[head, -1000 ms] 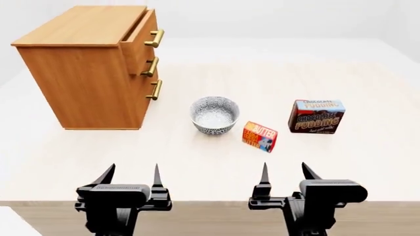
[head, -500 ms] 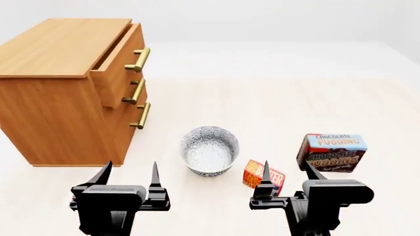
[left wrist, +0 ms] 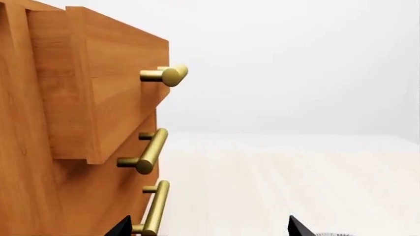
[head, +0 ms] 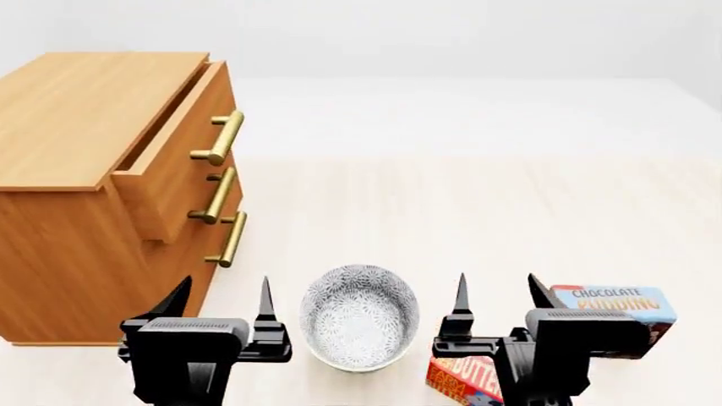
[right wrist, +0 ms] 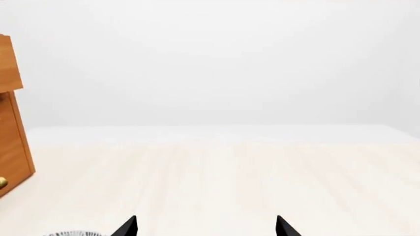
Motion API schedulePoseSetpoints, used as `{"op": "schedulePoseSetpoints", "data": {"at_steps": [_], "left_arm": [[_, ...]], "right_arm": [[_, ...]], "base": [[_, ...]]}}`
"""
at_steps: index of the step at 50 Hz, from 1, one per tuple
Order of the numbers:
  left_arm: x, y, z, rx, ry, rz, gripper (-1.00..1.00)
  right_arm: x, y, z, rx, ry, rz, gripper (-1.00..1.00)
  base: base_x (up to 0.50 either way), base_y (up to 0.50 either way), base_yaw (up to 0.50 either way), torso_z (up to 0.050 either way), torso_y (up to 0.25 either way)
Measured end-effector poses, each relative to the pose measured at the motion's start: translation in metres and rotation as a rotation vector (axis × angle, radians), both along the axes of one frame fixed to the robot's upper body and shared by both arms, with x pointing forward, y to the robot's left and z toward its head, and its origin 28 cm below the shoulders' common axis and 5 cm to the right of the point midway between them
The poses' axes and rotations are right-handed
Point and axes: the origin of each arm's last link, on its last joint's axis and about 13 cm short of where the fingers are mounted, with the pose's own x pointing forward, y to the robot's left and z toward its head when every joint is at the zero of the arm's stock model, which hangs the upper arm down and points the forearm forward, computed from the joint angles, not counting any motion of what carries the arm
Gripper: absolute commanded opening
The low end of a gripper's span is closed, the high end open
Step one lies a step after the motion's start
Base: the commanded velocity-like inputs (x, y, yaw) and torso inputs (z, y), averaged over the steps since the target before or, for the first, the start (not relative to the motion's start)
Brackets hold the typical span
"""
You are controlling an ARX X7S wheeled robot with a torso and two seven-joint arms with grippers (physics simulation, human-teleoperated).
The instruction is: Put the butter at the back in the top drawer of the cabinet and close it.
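The butter [head: 457, 381], a red-orange carton, lies on the table at the head view's bottom edge, partly hidden behind my right gripper [head: 500, 296]. That gripper is open and holds nothing. At the left stands the cabinet [head: 68, 110], its top drawer [head: 181, 161] pulled partly out by its brass handle [head: 220, 135]. My left gripper [head: 222, 298] is open and empty, in front of the cabinet's lower corner. In the left wrist view the top drawer [left wrist: 111, 83] juts out beyond the lower two, and the left gripper [left wrist: 210, 228] shows only its tips. The right gripper [right wrist: 206, 228] faces bare table.
A patterned grey bowl [head: 358, 317] sits between my two grippers. The chocolate pudding box [head: 615, 306] stands right of the butter. Two shut lower drawers carry brass handles [left wrist: 147, 152]. The cabinet's edge [right wrist: 10, 142] shows in the right wrist view.
The head view has come closer to the table, so cabinet, bowl and boxes sit lower and larger. The butter now appears behind my right gripper. Both grippers stay open.
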Motion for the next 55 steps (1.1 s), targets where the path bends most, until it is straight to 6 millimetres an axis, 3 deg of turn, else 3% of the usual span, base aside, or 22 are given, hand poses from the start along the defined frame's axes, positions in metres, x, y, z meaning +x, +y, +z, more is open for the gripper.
{"op": "schedulePoseSetpoints", "data": {"at_steps": [11,20,34,55], "left_arm": [[-0.002,0.000,0.006,0.001,0.009,-0.012,1.00],[-0.004,0.001,0.025,0.015,0.008,-0.028,1.00],[-0.002,0.004,0.068,0.031,0.027,-0.042,1.00],[0.031,0.007,0.151,0.104,0.104,-0.113,1.00]], "right_arm": [[-0.001,-0.001,0.005,-0.003,0.001,0.000,1.00],[-0.002,-0.002,0.015,-0.011,0.005,0.011,1.00],[-0.002,-0.004,0.029,-0.003,0.006,0.032,1.00],[-0.001,-0.008,0.035,0.011,0.013,0.045,1.00]], "base": [[0.00,0.00,0.00,0.000,0.000],[0.00,0.00,0.00,0.000,0.000],[0.00,0.00,0.00,0.000,0.000],[0.00,0.00,0.00,0.000,0.000]]}}
